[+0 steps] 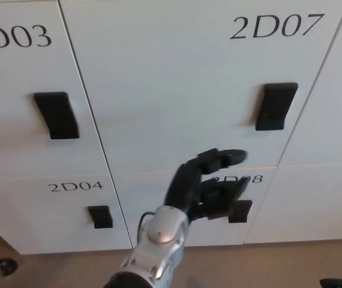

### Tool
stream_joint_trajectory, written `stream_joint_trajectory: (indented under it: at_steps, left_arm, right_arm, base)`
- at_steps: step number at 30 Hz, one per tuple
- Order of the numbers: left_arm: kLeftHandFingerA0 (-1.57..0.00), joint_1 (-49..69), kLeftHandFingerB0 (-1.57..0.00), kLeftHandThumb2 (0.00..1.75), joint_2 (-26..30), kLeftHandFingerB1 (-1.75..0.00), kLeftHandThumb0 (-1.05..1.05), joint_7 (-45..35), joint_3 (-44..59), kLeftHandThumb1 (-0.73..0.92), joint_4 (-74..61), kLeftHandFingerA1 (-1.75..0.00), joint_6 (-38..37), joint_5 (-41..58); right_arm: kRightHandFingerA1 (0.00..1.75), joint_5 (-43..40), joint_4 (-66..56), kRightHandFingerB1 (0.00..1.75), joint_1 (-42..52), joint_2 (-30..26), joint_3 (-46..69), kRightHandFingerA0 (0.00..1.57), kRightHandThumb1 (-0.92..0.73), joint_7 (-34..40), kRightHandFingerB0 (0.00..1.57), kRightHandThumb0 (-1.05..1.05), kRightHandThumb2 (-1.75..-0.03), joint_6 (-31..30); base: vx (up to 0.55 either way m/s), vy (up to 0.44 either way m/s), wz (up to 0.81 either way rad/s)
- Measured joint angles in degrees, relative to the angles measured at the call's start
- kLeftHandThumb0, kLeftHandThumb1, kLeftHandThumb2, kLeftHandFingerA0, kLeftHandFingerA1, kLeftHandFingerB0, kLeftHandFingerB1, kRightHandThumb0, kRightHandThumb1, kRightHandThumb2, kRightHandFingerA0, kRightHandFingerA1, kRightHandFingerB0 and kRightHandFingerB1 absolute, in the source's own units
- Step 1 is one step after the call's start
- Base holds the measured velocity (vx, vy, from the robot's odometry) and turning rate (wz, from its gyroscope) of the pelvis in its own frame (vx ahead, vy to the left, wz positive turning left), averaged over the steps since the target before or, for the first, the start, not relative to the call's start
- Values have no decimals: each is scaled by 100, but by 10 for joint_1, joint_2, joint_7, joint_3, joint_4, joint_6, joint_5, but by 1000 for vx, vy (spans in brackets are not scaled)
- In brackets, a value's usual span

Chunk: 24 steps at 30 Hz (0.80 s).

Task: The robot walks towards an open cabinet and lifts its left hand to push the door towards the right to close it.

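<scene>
Left hand [204, 186], fingers spread and empty, sits below the flat white 2D07 cabinet door [183, 90]; it is flush, no more pressing needed.

A flat wall of shut white cabinet doors [177, 108] fills the view — no opening for a hand to enter. Only black handles [275, 106] stick out, and the robot's black left hand [204, 186] hangs in front of the lower door — open floor [249, 264] lies below.

We note a tan floor [267, 264] below the white locker bank [27, 210]. A small dark object [5, 265] lies on it at left; we cannot identify it.
</scene>
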<state>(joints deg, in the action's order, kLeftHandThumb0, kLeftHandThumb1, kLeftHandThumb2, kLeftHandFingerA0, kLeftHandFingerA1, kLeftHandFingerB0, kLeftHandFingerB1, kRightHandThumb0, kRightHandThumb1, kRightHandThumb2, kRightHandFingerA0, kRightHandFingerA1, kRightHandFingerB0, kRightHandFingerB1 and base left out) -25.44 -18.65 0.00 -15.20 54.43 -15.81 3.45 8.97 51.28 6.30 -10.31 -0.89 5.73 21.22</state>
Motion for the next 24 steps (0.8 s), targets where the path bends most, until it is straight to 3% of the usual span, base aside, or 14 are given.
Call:
stream_joint_trajectory:
  at_steps: [3,4,5,6,10,11,12,13,16,17,19,21,22,24]
  left_arm:
    - [-86,-1,-80,59,5,-43,-72,-8,-59,56,-44,-45,3,0]
    - [-88,0,-81,59,7,-44,-74,-11,-76,58,-62,-47,5,-1]
    - [-88,1,-81,59,8,-44,-74,-13,-84,58,-72,-47,5,-1]
    - [-93,4,-84,83,13,-51,-97,-17,-103,48,-97,-54,8,-1]
    - [-95,27,-88,78,36,-51,-100,-31,-151,48,-164,-53,12,-3]
    - [-90,39,-84,73,48,-52,-85,-36,-163,39,-184,-54,14,-3]
    - [-90,54,-84,73,56,-52,-85,-40,-172,39,-202,-54,15,-4]
    - [-100,71,-95,70,68,-53,-79,-46,-181,29,-222,-53,15,-4]
    - [-101,118,-95,69,108,-56,-78,-61,-197,25,-268,-57,20,-7]
    - [-102,137,-92,69,127,-64,-66,-66,-198,19,-284,-65,22,-8]
    - [-101,170,-91,69,164,-68,-63,-75,-194,16,-303,-67,26,-8]
    - [-101,193,-91,69,193,-68,-63,-81,-185,16,-314,-67,27,-8]
    - [-105,212,-92,53,220,-69,-54,-84,-171,25,-318,-70,28,-8]
    - [-105,231,-92,53,245,-69,-54,-88,-157,25,-321,-70,28,-8]
  right_arm:
    - [50,0,-6,42,-1,0,-2,72,-68,0,53,-21,-60,0]
    - [56,0,-8,48,-2,0,-3,68,-59,0,49,-32,-72,0]
    - [56,0,-10,48,-2,0,-3,68,-59,0,49,-32,-72,-1]
    - [50,1,-15,42,-2,0,-4,69,-66,0,53,-26,-59,-1]
    - [50,1,-25,42,-3,0,-5,69,-66,0,53,-26,-59,-3]
    - [50,1,-26,42,-3,-1,-5,69,-66,-1,53,-26,-59,-3]
    - [50,1,-27,42,-3,-1,-5,69,-66,-1,53,-26,-59,-3]
    - [49,1,-28,41,-4,-2,-5,69,-71,-2,51,-24,-60,-3]
    - [50,1,-30,43,-4,-6,-5,71,-68,-2,55,-23,-59,-4]
    - [51,1,-33,44,-3,-8,-4,71,-69,-3,55,-22,-60,-5]
    - [53,0,-35,44,-3,-12,-2,74,-67,-3,56,-22,-59,-6]
    - [53,0,-34,44,-5,-13,-1,74,-67,-3,56,-22,-59,-6]
    - [50,0,-34,44,-7,-13,0,71,-67,-3,56,-22,-59,-7]
    - [50,-1,-34,44,-8,-14,2,71,-67,-3,56,-22,-59,-7]
  base:
    - [0,0,0]
    - [0,0,0]
    - [0,0,0]
    - [0,0,0]
    - [0,0,0]
    - [0,0,0]
    - [0,0,0]
    - [0,0,0]
    - [0,0,0]
    - [0,0,0]
    - [0,0,0]
    - [0,0,0]
    - [0,0,0]
    - [0,0,0]
